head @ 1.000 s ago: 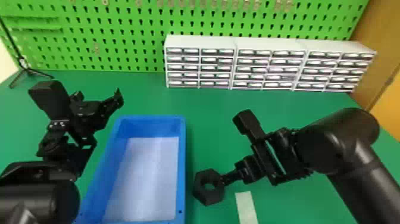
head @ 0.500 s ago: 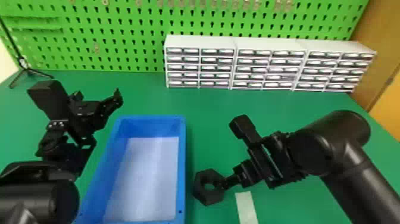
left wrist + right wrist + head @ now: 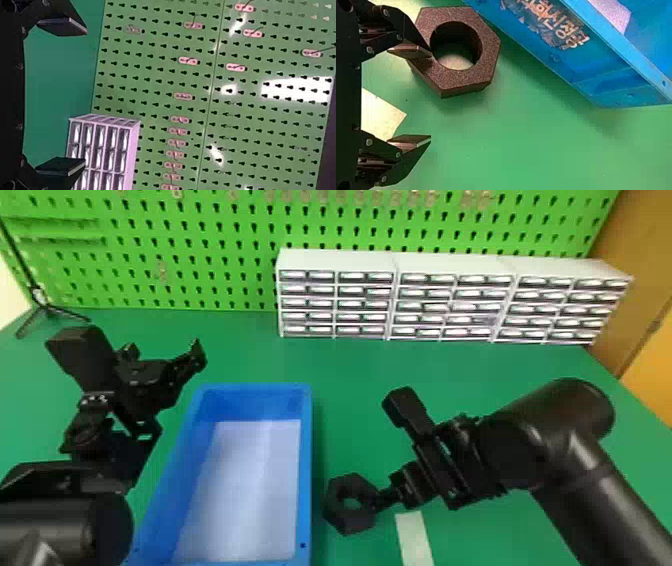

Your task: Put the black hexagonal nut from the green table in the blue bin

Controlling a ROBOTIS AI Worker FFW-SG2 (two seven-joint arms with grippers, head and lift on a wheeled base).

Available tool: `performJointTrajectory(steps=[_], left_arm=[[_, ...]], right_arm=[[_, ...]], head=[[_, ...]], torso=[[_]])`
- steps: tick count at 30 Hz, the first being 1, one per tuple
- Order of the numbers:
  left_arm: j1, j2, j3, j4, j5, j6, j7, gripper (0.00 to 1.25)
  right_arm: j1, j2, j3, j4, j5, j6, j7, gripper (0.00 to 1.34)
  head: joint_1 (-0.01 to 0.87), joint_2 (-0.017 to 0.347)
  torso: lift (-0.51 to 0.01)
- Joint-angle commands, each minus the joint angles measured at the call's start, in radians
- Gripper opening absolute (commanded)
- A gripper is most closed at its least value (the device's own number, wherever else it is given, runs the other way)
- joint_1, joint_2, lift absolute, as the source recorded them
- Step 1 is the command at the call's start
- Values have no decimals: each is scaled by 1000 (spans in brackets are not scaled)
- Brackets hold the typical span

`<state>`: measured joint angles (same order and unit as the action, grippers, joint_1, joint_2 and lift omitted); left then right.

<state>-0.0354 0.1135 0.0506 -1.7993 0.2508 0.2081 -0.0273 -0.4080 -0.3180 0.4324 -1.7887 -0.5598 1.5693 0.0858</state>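
My right gripper (image 3: 384, 501) is at the near right of the blue bin (image 3: 306, 490), by the black hexagonal nut (image 3: 351, 517), which lies flat on the green table (image 3: 350, 425). In the right wrist view that gripper (image 3: 431, 97) stands open; one finger overlaps the nut (image 3: 466, 79) near its hole, the other is apart from it over bare table. Whether the finger touches the nut I cannot tell. The left gripper (image 3: 165, 357) is parked left of the bin; its fingers stand wide apart in the left wrist view (image 3: 85, 97), with nothing between them.
The bin stands between the arms, its wall (image 3: 573, 59) close to the nut. A pale strip (image 3: 414, 540) lies on the table just right of the nut. White drawer cabinets (image 3: 395, 297) line the back before a green pegboard (image 3: 225, 245); a small tripod (image 3: 42, 302) is far left.
The right arm has shifted slightly to the left, and its wrist part sits a little lower in the head view. The nut, the bin and the left arm stay put.
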Motion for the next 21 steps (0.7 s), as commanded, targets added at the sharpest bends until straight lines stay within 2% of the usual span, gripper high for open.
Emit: performJointTrajectory(steps=[1,14,21], left_arm=[[0,0,0,0,1,-1,0,1123],[2,0,3,0,2,-1,-3,1123],[2,0,3,0,2,-1,-3,1123]], right_arm=[[3,7,3,6,3,-3,0,831],[-23,10,-4,-8,6,-12,0,833],[-12,13,-1,-8,43,-40,0,833]], head=[[692,8],[692,8],[692,8]], torso=[[-97],[-97],[-97]])
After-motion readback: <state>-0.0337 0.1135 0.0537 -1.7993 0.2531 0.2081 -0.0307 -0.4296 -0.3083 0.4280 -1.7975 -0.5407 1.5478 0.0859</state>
